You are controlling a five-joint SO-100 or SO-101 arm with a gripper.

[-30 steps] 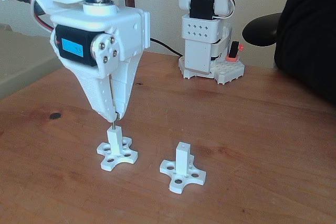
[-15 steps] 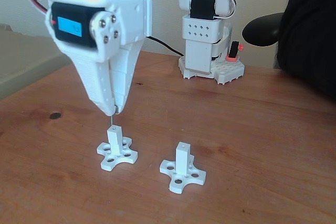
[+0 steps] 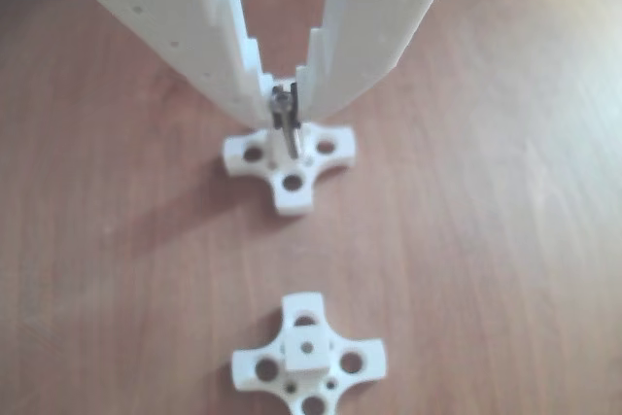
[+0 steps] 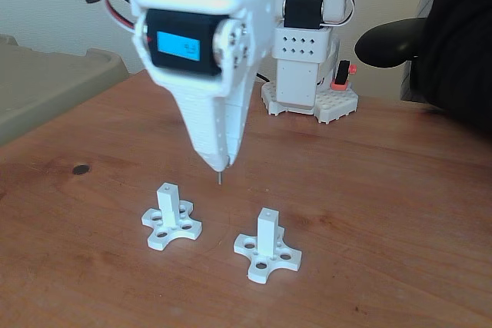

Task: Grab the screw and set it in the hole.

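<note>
**Q:** What does the step call for here?

**A:** I hold the thin silver-grey metal screw (image 4: 221, 177) pinched between the tips of the white printed two-finger gripper (image 4: 221, 165), its shank hanging down below the fingertips. In the fixed view its tip hovers clear of the wooden table (image 4: 369, 190), to the right of and beyond the left white square post on its cross-shaped base (image 4: 167, 199). I judge that I must carry the screw over the small round hole (image 4: 167, 187) in the right post's top face, keep the shank vertical, then lower slowly and release only once it seats.

**Q:** And the arm's pose?

**A:** The gripper points straight down, its blue-labelled servo (image 4: 183, 44) facing the fixed camera. In the other view the stepped fingers (image 3: 243, 65) close on the screw's head just above the far base; the near second post (image 3: 307, 355) stands untouched.
</note>
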